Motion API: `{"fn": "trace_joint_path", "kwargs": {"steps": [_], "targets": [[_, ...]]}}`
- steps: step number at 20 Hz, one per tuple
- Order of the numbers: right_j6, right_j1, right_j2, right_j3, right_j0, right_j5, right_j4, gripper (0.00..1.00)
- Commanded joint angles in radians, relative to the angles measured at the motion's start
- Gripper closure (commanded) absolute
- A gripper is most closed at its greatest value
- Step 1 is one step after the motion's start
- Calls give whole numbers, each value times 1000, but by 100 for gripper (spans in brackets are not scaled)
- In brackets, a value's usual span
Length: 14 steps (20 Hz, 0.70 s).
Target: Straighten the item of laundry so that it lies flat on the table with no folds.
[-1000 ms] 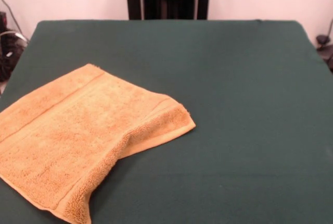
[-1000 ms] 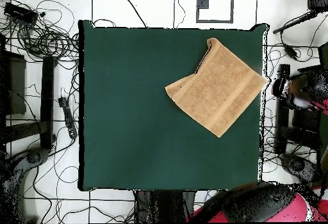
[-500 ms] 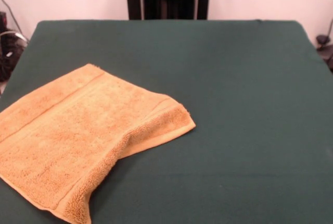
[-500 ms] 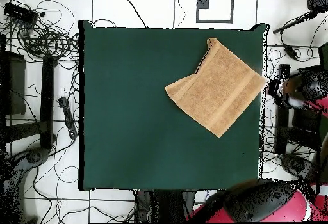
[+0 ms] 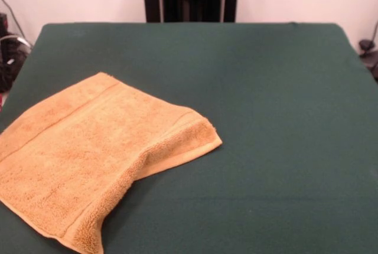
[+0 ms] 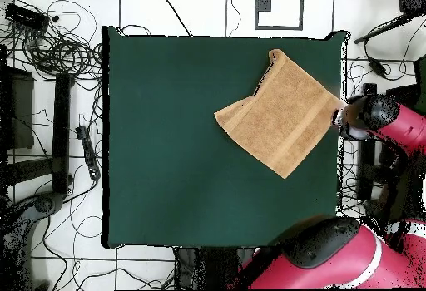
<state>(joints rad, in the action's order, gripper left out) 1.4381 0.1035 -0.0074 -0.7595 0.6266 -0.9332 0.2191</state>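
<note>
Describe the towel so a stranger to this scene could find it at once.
Start at the big dark green table. In the front view, the towel lies at its near left corner. It is golden-orange terry cloth, the only thing on the felt, with one side folded back onto itself.

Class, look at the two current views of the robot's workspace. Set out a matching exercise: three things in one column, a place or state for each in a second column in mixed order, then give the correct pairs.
Things
1. Golden-orange terry-cloth towel
2. Dark green felt-covered table
3. Red and black robot arm

Places or states
A. Beside the table's edge, close to one corner of the towel, in the overhead view
B. One part folded back over itself, not lying flat
C. Mostly bare, much larger than what lies on it

Pairs: 1-B, 2-C, 3-A
</note>
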Motion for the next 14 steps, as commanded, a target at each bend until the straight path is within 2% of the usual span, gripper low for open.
{"fn": "trace_joint_path", "kwargs": {"steps": [1,14], "targets": [[-26,-102,115,-76,-94,8,14,0],[1,-86,107,-118,-113,95,40,0]]}}
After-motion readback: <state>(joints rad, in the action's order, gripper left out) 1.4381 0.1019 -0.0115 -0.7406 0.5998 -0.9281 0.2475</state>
